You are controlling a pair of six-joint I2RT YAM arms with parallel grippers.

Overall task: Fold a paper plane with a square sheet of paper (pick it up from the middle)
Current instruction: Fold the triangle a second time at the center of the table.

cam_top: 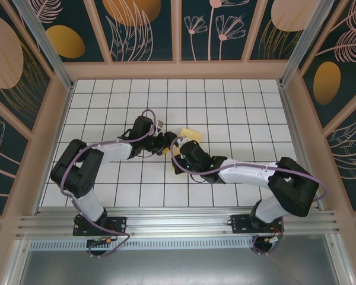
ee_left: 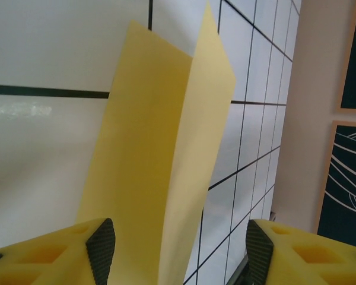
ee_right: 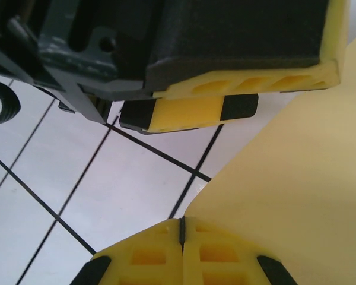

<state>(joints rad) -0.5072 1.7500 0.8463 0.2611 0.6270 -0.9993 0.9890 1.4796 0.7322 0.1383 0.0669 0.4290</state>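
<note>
Creasing the square sheet of paper (ee_left: 154, 178): right gripper (ee_right: 182, 230) clamped on it, left gripper (ee_left: 178, 246) wide open astride it, probably due to close squarely.

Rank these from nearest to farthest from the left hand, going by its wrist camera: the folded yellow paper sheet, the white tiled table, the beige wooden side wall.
From the left hand:
1. the folded yellow paper sheet, standing between its open fingers
2. the white tiled table, behind the paper
3. the beige wooden side wall, far right
</note>
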